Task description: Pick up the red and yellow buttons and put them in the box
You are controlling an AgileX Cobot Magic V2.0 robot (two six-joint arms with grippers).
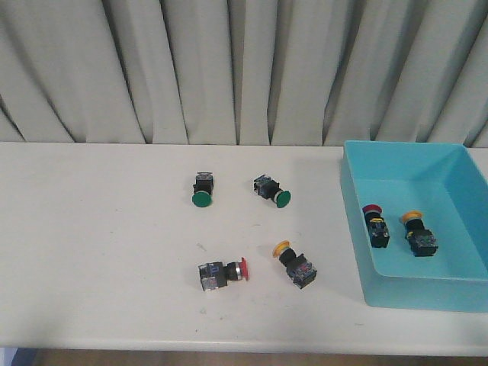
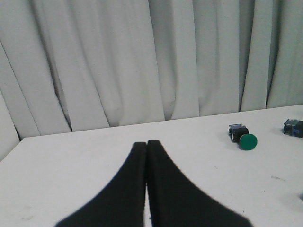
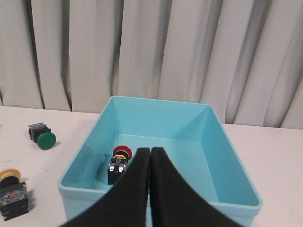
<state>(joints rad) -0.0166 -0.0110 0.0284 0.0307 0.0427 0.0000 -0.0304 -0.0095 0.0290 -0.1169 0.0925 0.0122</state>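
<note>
A red button (image 1: pixel 223 273) and a yellow button (image 1: pixel 296 264) lie on their sides on the white table, near its front. The turquoise box (image 1: pixel 415 297) stands at the right and holds another red button (image 1: pixel 375 223) and another yellow button (image 1: pixel 418 232). Neither gripper shows in the front view. My left gripper (image 2: pixel 147 143) is shut and empty above bare table. My right gripper (image 3: pixel 150 150) is shut and empty, just short of the box's near wall (image 3: pixel 85 196). The boxed red button (image 3: pixel 118 163) shows beside its fingers, and the table's yellow button (image 3: pixel 12 191) lies left of the box.
Two green-capped buttons (image 1: pixel 202 189) (image 1: pixel 272 191) lie farther back on the table (image 1: pixel 99 244). One green button (image 2: pixel 242 137) shows in the left wrist view, one (image 3: pixel 41 135) in the right wrist view. A pleated grey curtain (image 1: pixel 229 69) hangs behind the table.
</note>
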